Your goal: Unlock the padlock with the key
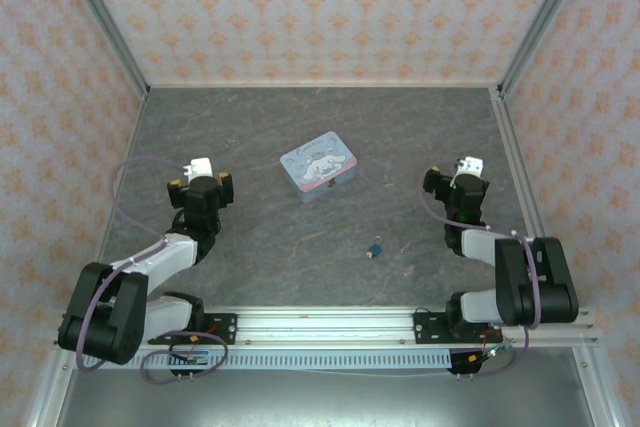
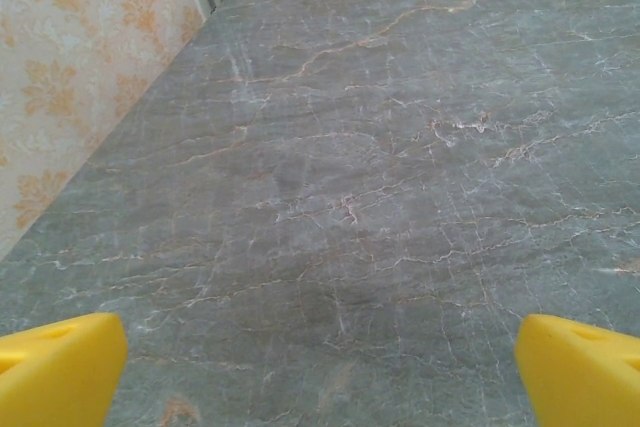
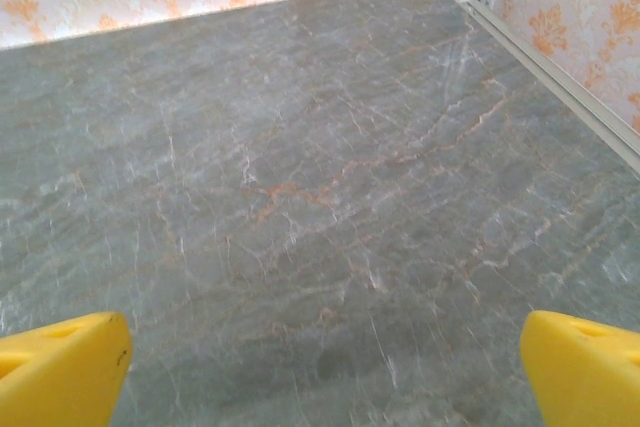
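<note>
The left end effector (image 1: 201, 180) and the right end effector (image 1: 460, 182) are wide open and hold nothing. The tiny padlock (image 1: 375, 249) lies on the desk (image 1: 280, 257) between them, closer to the right arm, which I think is best placed to reach it. The tin (image 1: 318, 168) sits farther back.

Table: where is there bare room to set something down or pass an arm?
Bare: the far strip behind the tin, and the patches ahead of the left tool and the right tool. Crowded: the near middle, where the padlock lies just nearer than the tin.
</note>
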Available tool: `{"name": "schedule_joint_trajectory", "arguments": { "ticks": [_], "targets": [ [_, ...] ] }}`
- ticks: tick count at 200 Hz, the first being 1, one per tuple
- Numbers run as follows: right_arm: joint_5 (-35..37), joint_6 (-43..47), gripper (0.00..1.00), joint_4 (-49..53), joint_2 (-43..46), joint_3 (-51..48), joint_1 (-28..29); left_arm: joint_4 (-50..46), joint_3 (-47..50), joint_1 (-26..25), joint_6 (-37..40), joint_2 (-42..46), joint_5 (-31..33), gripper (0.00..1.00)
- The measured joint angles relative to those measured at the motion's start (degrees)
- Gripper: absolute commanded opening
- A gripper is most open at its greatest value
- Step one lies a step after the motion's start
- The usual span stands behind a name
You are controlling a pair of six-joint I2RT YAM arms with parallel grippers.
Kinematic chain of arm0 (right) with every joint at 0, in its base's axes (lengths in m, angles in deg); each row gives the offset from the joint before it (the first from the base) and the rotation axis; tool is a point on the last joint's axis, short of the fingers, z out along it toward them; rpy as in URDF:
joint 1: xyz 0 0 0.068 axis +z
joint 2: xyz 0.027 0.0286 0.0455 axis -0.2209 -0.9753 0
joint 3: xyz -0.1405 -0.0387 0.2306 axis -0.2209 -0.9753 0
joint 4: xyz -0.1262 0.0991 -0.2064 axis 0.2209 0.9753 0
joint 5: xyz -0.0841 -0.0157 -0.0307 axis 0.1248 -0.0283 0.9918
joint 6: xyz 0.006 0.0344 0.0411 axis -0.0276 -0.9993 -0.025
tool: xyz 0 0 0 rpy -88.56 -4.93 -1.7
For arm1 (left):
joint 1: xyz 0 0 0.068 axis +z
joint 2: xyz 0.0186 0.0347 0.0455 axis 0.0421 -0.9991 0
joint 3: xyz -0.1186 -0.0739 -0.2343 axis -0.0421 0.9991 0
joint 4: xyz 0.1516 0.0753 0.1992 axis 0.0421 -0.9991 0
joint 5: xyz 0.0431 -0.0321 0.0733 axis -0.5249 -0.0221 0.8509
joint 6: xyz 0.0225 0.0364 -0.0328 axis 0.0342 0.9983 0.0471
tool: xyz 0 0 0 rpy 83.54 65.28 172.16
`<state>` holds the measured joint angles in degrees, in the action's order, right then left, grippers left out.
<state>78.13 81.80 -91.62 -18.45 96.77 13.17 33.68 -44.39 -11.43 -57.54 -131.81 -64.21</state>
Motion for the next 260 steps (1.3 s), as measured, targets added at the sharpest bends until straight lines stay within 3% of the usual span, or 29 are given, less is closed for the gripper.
{"name": "schedule_joint_trajectory", "arguments": {
  "ticks": [31, 64, 91, 153, 260],
  "targets": [
    [-1.27, -0.37, 0.99, -3.89, -7.10, 0.15, -0.09, 5.66, 1.01, 1.29, 1.05, -2.14, -3.58, 1.00],
    [-1.25, -0.90, 0.99, -1.64, -7.98, 3.80, -0.09, 13.05, 1.68, 3.06, 1.66, -5.20, -6.67, 1.00],
    [-1.25, -0.92, 0.99, -1.64, -7.98, 4.59, -0.09, 19.96, 1.77, 4.26, 1.70, -13.14, -8.92, 1.00],
    [-1.18, -0.92, 0.99, -1.44, -7.98, 4.59, -0.09, 16.79, -3.41, 6.47, 1.44, -16.65, -14.01, 1.00],
    [-1.16, -0.90, 0.99, -1.42, -7.98, 4.59, -0.09, 16.04, -3.43, 6.49, 1.44, -16.65, -14.47, 1.00]
  ]
}}
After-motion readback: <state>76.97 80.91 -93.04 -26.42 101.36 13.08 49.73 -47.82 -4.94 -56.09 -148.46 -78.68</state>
